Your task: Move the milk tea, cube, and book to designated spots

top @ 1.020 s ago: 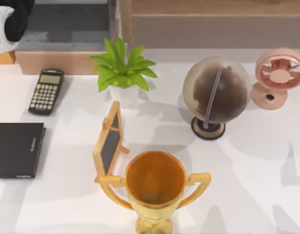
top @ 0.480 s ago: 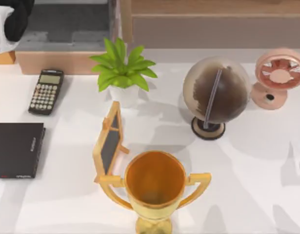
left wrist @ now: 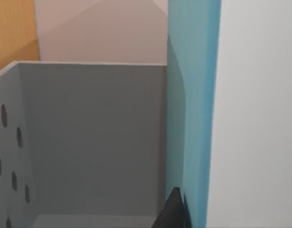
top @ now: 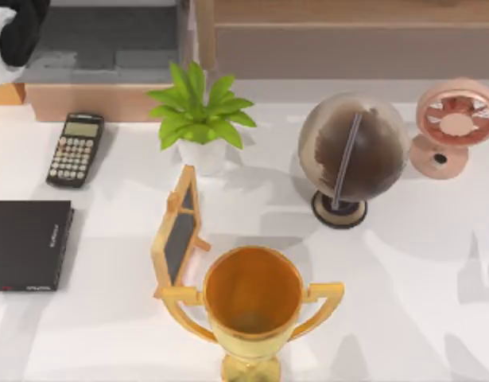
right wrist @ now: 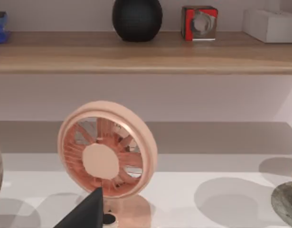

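Top view, left arm (top: 13, 36): its black-and-white bulk hangs at the far left corner, over the grey bin (top: 101, 48) behind the table, which I take to be the drop spot it is working at.
Top view, table (top: 403, 270): a calculator (top: 75, 149), a thin black book (top: 28, 243), a potted plant (top: 199, 119), a small framed chalkboard (top: 178, 231), a gold trophy cup (top: 254, 306), a globe (top: 352, 155) and a pink desk fan (top: 453, 123) stand spread out; none of them looks like the arm's business now.
Left wrist view, book (left wrist: 193, 114): a plain teal-blue cover stands upright, right beside the grey bin's inner wall (left wrist: 93, 137), apparently hanging into the bin so it can be set down on end.
Left wrist view, look of the book: a flat, unmarked teal face with a shadow across part of it; page edges I cannot pick out from here.
Left wrist view, left gripper (left wrist: 174, 211): one dark fingertip lies against the cover low down; it seems pinched on the book, though the other finger is hidden.
Right wrist view, right gripper (right wrist: 86, 213): parked near the pink fan, a dark fingertip pointing at its base; whether it is spread or pressed together I cannot tell.
Right wrist view, shelf (right wrist: 146, 50): a black round vase (right wrist: 137, 18) and a red cube (right wrist: 199, 22) sit on the wooden board above the fan.
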You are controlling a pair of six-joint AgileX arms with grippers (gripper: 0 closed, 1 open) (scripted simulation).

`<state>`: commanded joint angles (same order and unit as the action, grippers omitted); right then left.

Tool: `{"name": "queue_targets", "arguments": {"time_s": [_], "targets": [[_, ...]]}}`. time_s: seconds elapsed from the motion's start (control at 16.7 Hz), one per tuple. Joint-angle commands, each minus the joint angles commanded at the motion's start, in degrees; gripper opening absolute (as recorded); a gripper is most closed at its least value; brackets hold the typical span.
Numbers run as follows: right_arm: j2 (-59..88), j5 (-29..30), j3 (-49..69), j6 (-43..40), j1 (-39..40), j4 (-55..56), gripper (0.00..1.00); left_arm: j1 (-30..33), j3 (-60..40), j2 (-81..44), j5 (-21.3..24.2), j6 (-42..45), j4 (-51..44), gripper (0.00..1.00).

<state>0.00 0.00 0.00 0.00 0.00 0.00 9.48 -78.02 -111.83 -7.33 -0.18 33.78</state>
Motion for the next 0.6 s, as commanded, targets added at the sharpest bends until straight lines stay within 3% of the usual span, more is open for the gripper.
{"name": "queue_targets", "arguments": {"time_s": [0.3, 0.6], "targets": [[0.0, 0.0, 0.0, 0.0, 0.0, 0.0, 1.0, -0.57, 3.61, 4.92, 3.27, 6.0, 2.59, 0.0], [0.0, 0.0, 0.0, 0.0, 0.0, 0.0, 1.0, -4.45, 16.31, 17.2, 10.84, 25.89, 7.76, 0.0]]}}
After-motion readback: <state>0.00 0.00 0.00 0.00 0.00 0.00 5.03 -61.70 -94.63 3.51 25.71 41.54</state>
